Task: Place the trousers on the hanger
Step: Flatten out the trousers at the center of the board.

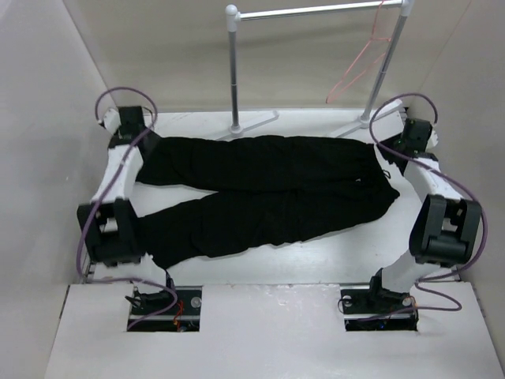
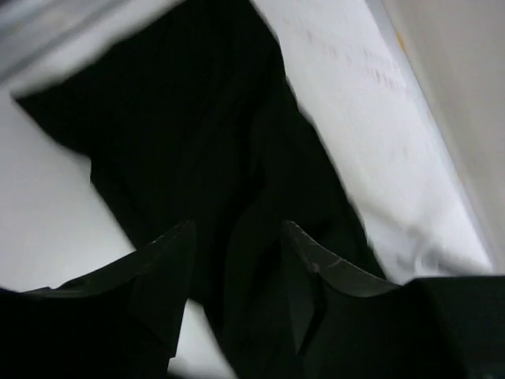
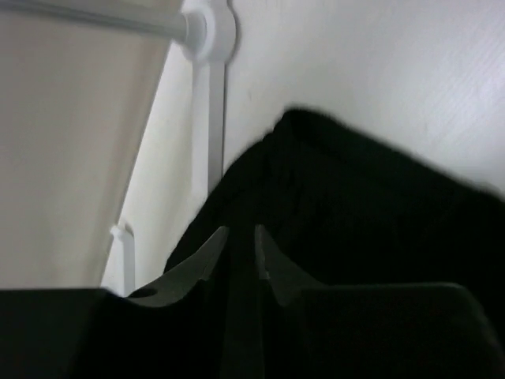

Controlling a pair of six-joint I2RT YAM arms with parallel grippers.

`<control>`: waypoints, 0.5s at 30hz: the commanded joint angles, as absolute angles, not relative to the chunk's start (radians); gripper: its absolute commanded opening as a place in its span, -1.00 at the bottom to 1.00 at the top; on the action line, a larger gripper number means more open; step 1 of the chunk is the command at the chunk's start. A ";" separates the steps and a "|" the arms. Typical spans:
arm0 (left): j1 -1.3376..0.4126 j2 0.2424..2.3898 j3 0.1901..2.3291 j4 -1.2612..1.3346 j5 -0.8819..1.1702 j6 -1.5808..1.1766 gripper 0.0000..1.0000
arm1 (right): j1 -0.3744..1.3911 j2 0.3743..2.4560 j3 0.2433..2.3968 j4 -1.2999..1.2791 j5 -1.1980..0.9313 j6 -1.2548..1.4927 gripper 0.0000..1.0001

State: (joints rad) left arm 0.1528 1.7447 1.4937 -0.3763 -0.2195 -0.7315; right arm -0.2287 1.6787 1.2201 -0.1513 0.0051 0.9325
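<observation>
The black trousers (image 1: 268, 193) lie flat across the table, legs to the left and waist to the right. The pink-red wire hanger (image 1: 364, 61) hangs from the rail at the back right. My left gripper (image 1: 136, 140) is at the end of the far trouser leg. In the left wrist view it (image 2: 237, 237) stands open, with the black cloth (image 2: 197, 134) under and between its fingers. My right gripper (image 1: 402, 146) is at the waist end. In the right wrist view its jaws (image 3: 241, 237) are nearly closed above the trousers (image 3: 355, 221).
A clothes rail with white posts (image 1: 233, 71) and a silver bar (image 1: 316, 11) stands at the back of the table, and its foot shows in the right wrist view (image 3: 208, 118). Beige walls enclose the table on the left, back and right.
</observation>
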 commanded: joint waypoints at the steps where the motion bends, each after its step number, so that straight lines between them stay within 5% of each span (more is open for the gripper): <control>1: 0.000 1.484 1.184 -0.298 -0.215 -0.758 -0.15 | -0.202 1.527 1.039 -0.176 0.112 0.939 -0.86; 5: -0.139 1.310 0.959 -0.336 -0.242 -0.843 -0.26 | -0.232 1.372 0.859 -0.241 0.169 0.960 -0.97; 11: -0.153 1.186 0.787 -0.384 -0.269 -0.868 -0.19 | -0.343 1.215 0.689 -0.308 0.201 0.913 -0.11; 15: -0.148 1.163 0.715 -0.373 -0.230 -0.887 -0.18 | -0.393 1.305 0.660 -0.255 0.111 0.876 -0.03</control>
